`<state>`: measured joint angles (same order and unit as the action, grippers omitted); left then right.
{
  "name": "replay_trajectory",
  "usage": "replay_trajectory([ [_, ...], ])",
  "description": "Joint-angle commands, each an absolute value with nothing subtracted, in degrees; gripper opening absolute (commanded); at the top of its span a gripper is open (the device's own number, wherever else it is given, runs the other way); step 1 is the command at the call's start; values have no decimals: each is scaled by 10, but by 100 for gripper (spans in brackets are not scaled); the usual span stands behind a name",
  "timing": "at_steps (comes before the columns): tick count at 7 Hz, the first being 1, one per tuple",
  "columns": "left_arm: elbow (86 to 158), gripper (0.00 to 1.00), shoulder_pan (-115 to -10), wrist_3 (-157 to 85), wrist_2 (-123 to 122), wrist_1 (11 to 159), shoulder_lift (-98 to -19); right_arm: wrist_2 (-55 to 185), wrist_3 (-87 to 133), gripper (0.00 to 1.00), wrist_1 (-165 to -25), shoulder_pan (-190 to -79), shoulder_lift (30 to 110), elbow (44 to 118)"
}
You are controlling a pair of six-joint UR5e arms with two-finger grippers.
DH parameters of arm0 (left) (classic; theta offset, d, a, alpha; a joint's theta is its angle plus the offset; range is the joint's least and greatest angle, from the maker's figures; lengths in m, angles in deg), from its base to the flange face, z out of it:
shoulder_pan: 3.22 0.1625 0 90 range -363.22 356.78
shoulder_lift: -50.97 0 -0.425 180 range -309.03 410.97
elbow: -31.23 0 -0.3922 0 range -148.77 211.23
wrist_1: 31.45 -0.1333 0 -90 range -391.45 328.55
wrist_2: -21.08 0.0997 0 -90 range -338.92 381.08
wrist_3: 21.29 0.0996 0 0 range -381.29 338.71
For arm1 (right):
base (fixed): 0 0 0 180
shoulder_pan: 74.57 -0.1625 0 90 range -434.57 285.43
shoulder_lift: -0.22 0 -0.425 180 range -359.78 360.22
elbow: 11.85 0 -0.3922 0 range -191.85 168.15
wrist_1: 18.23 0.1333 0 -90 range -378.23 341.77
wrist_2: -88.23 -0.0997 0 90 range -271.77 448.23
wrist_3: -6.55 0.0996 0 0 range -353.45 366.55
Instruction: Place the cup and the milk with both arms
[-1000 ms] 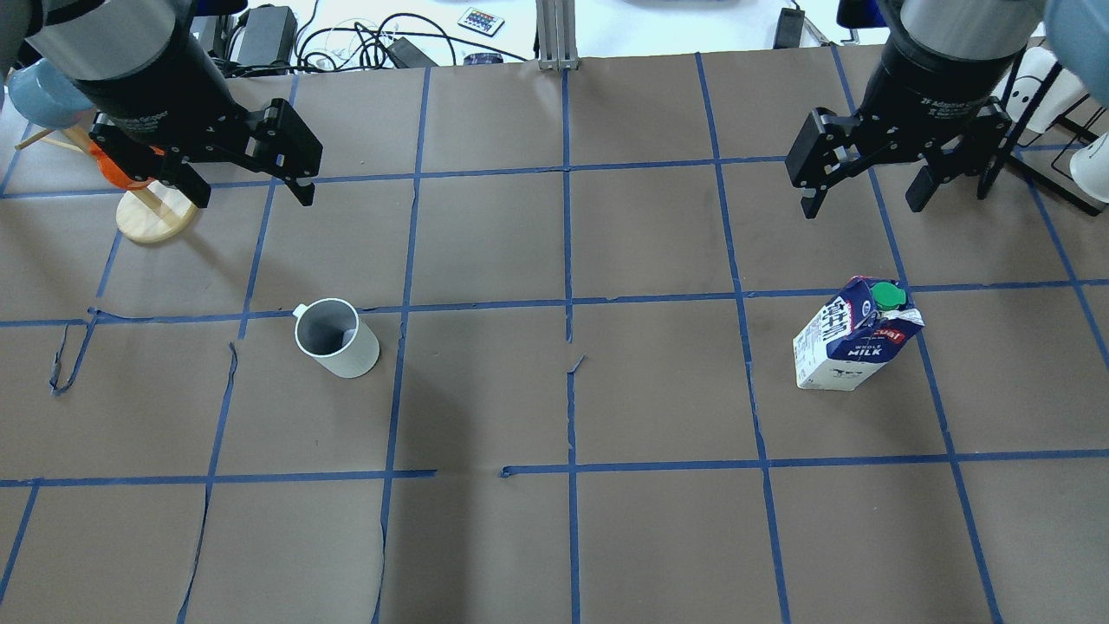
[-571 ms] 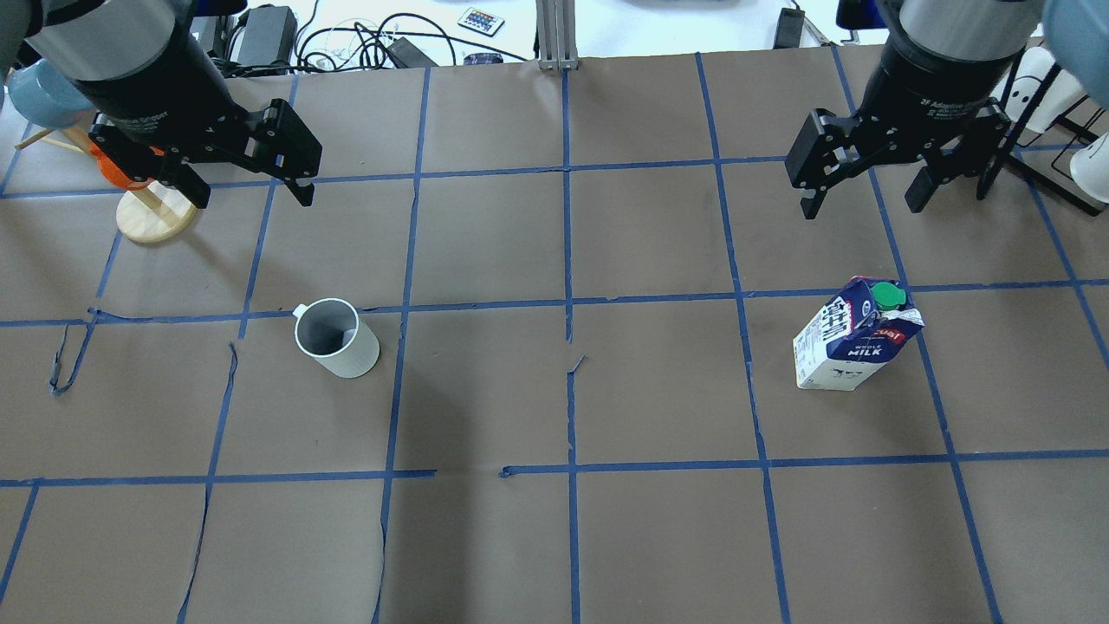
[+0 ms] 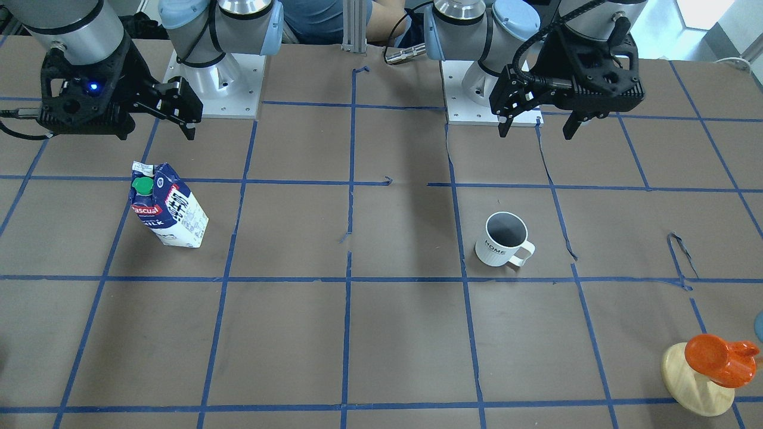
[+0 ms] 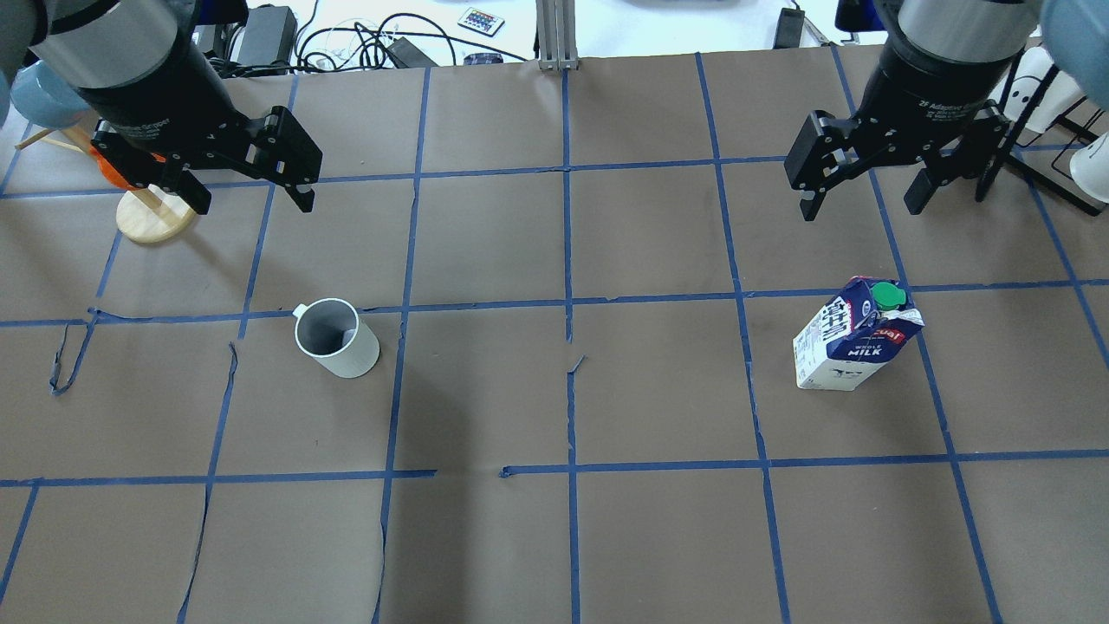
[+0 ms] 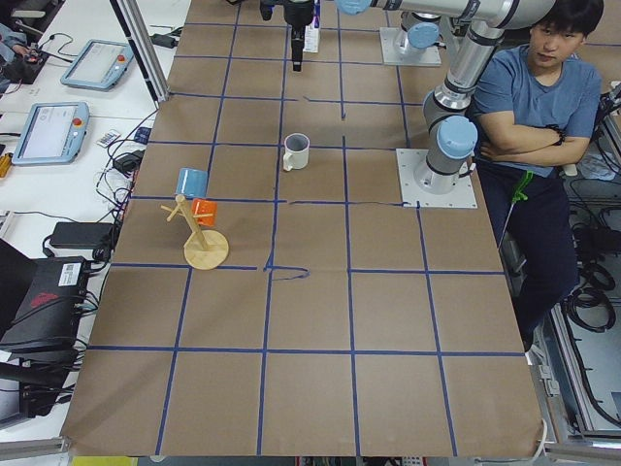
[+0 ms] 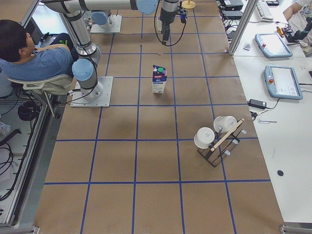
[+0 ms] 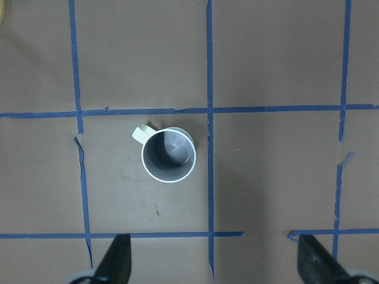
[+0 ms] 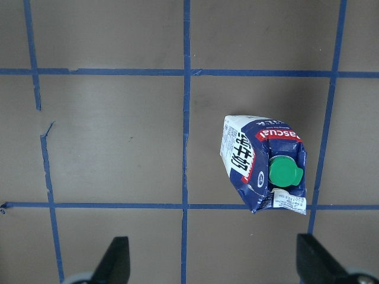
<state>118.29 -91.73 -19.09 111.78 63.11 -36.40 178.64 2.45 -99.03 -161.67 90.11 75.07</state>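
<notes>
The white cup (image 4: 336, 338) stands upright on the brown table left of centre, handle towards the far left; it also shows in the front view (image 3: 503, 238) and the left wrist view (image 7: 169, 155). The milk carton (image 4: 853, 338), blue over white with a green cap, stands upright on the right, also in the front view (image 3: 167, 205) and the right wrist view (image 8: 263, 163). My left gripper (image 4: 253, 202) hangs open and empty high above the table, beyond the cup. My right gripper (image 4: 859, 210) hangs open and empty, high beyond the milk.
A round wooden stand (image 4: 156, 217) with an orange cup (image 3: 718, 357) and a blue cup (image 4: 43, 95) is at the far left. A black rack with white cups (image 4: 1048, 113) is at the far right. Cables (image 4: 364, 39) lie past the far edge. A person (image 5: 529, 97) sits behind the robot bases.
Both grippers have shifted only very slightly and stay open. The cup and the milk have not moved.
</notes>
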Motion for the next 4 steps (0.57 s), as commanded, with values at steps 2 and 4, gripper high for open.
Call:
replay_trajectory([
  [2,1184,100,-917,-191,1116,636,-363,1787,21,100,-992,-1617,901,751],
  [4,1184,100,-917,-191,1118,636,-364,1790,25,100,-988,-1617,901,751],
])
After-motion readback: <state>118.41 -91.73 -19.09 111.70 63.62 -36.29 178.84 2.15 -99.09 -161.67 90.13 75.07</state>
